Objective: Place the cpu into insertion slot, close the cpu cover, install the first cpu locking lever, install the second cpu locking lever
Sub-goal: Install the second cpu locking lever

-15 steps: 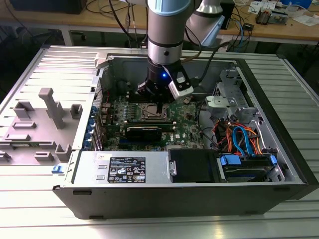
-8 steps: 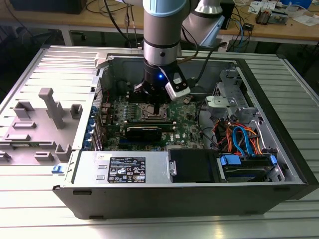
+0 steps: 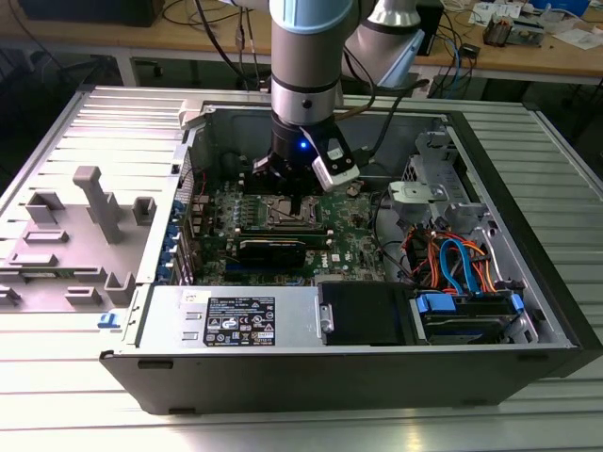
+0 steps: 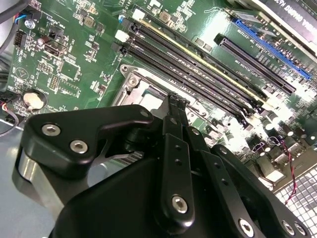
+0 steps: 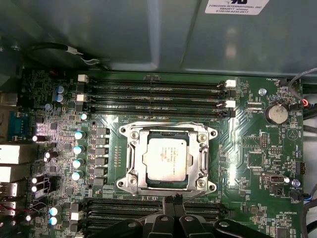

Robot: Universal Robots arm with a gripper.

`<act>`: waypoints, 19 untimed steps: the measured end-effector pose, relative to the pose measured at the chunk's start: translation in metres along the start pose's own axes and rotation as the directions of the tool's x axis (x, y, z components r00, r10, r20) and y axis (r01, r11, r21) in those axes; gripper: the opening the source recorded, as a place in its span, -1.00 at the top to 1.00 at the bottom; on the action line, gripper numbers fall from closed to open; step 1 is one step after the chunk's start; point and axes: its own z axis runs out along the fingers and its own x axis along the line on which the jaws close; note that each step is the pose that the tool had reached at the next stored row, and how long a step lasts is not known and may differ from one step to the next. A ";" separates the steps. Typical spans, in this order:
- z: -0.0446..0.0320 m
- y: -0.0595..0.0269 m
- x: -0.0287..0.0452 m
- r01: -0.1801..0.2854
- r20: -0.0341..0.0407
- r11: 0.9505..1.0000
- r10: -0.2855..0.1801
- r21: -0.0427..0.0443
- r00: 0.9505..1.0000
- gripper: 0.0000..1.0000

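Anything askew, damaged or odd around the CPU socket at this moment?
Nothing stands out. In the first wrist view the cpu sits square in the insertion slot, edges parallel to the metal rim. The gripper hangs just beside the socket.

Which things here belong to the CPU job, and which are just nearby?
Job:
- cpu, seated in the slot
- cover, lying around the cpu
- pincer, just beside the slot

Nearby:
- memory slots
- coin battery
- drive cables
- grey fixture
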 end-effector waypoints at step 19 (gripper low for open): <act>-0.0011 -0.0022 0.0070 0.000 0.000 1.000 0.000 -0.009 1.000 0.79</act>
